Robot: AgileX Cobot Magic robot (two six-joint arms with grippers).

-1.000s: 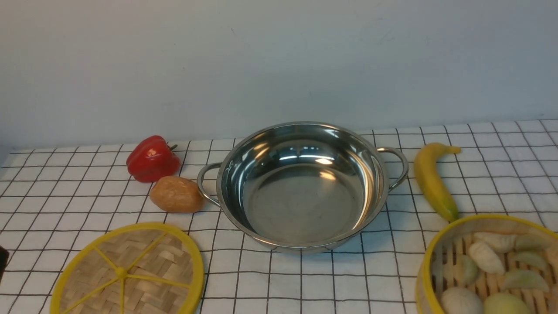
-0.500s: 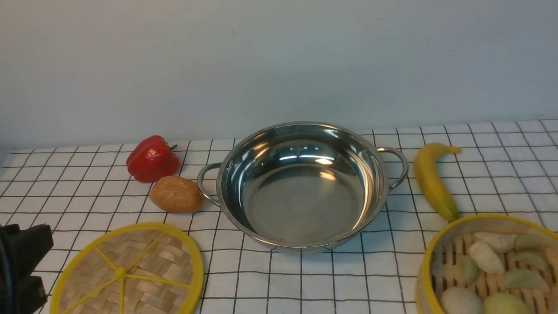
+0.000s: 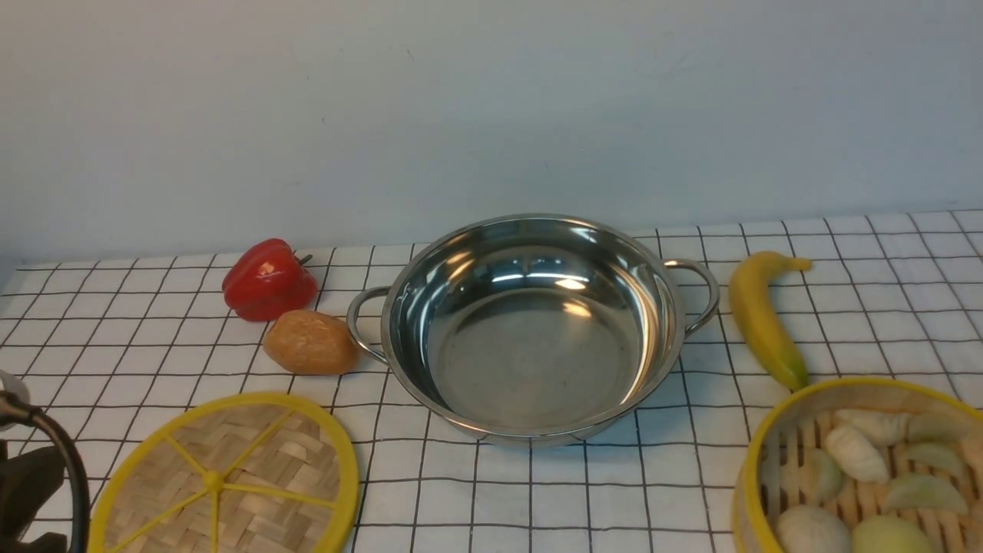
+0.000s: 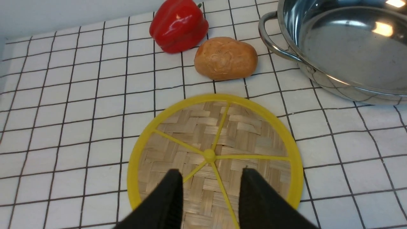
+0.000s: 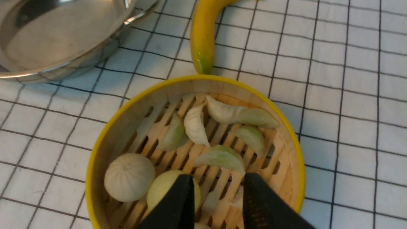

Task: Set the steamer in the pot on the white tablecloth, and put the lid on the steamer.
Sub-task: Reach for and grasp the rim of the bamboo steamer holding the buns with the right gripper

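Observation:
The shiny steel pot (image 3: 530, 353) stands empty in the middle of the white tablecloth (image 3: 537, 499). At the near left lies the flat woven lid (image 3: 223, 480). The steamer (image 3: 776, 434), with dumplings and buns on its slats, sits at the near right. In the left wrist view my left gripper (image 4: 210, 171) hovers open over the lid (image 4: 254, 133), just short of its hub, holding nothing. In the right wrist view my right gripper (image 5: 218, 176) hangs open over the steamer (image 5: 127, 117), above its dumplings. Part of the left arm (image 3: 31, 480) shows at the front view's left edge.
A red pepper (image 3: 267, 280) and a brown potato (image 3: 310, 342) lie just left of the pot's left handle. A banana (image 3: 760, 319) lies right of the pot, its tip close to the steamer's far rim. A plain wall closes the back.
The left arm's dark end came into the front view at the left edge, then shifted lower; a cable now shows there. Pot, lid and steamer have not moved.

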